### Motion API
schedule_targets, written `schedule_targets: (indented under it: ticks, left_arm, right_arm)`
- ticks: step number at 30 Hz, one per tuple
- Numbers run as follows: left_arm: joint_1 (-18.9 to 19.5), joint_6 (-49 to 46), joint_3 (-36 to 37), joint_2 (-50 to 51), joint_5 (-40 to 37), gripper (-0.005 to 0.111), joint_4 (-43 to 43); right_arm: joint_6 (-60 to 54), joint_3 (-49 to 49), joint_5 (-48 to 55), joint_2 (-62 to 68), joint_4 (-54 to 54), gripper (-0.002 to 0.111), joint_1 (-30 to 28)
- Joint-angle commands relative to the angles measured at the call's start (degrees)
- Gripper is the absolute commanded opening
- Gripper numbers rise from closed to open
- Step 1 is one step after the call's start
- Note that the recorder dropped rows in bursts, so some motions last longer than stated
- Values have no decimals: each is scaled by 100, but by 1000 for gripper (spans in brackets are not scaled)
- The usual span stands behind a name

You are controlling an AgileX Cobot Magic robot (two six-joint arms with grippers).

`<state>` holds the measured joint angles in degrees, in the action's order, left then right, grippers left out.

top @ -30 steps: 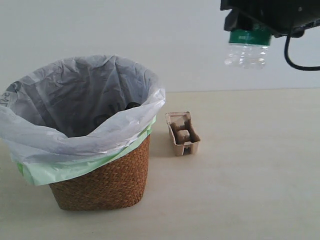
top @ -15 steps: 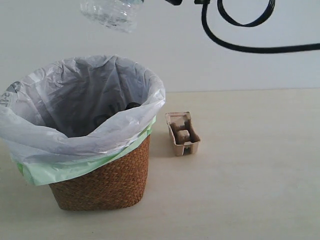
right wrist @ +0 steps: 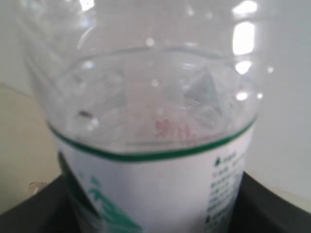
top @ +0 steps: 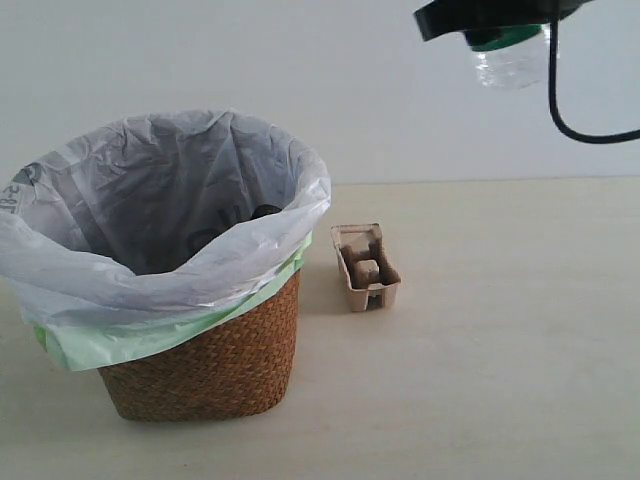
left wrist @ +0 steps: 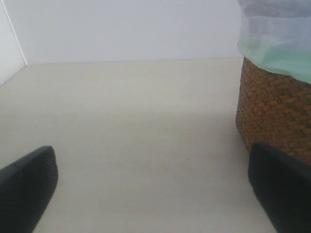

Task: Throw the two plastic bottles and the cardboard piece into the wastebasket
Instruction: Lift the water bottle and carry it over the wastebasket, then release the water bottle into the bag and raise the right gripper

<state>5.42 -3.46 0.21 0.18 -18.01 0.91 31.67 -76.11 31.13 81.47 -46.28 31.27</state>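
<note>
The left gripper holds its jaws wide and empty beside the wastebasket, the cardboard piece sits on the table just right of it, and the right gripper grips the green-labelled bottle high above the table.

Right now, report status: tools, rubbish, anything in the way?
Left tool open, low beside basket. Right tool shut on green-label bottle, high, not over basket. Cardboard tray on table. Nothing blocking.

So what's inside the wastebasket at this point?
Only the crinkled white liner shows inside the wastebasket, with dark smudges I cannot identify; its near rim hides the bottom. The pulp tray sits outside on the table, and the green-label bottle is held aloft.
</note>
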Motion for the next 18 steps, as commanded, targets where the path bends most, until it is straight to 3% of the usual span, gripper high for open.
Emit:
schedule_targets:
  ticks: [1, 3, 7, 9, 12, 14, 16, 18]
  left_arm:
    - [-29, 50, -21, -18, 42, 108, 12]
    - [-29, 50, -21, -18, 42, 108, 12]
    - [-29, 50, -21, -18, 42, 108, 12]
    - [-29, 50, -21, -18, 42, 108, 12]
    - [-29, 50, -21, -18, 42, 108, 12]
    - [-29, 50, -21, -18, 42, 108, 12]
    - [-29, 50, -21, -18, 42, 108, 12]
    - [-29, 50, -21, -18, 42, 108, 12]
  right_arm:
    - [1751, -49, 407, 52, 273, 0, -29]
    - [1061, -49, -171, 52, 1781, 0, 41]
    - [-1818, -49, -1873, 52, 6408, 0, 547]
    - [-3084, -63, -2536, 52, 8129, 3, 856]
    - [-4317, -222, -2820, 52, 8898, 33, 1160]
    - [-4693, -341, -2537, 52, 8898, 75, 1171]
    - [-4877, -396, -2303, 95, 8811, 104, 1145]
    - [-4883, -406, -2221, 104, 8791, 101, 1089]
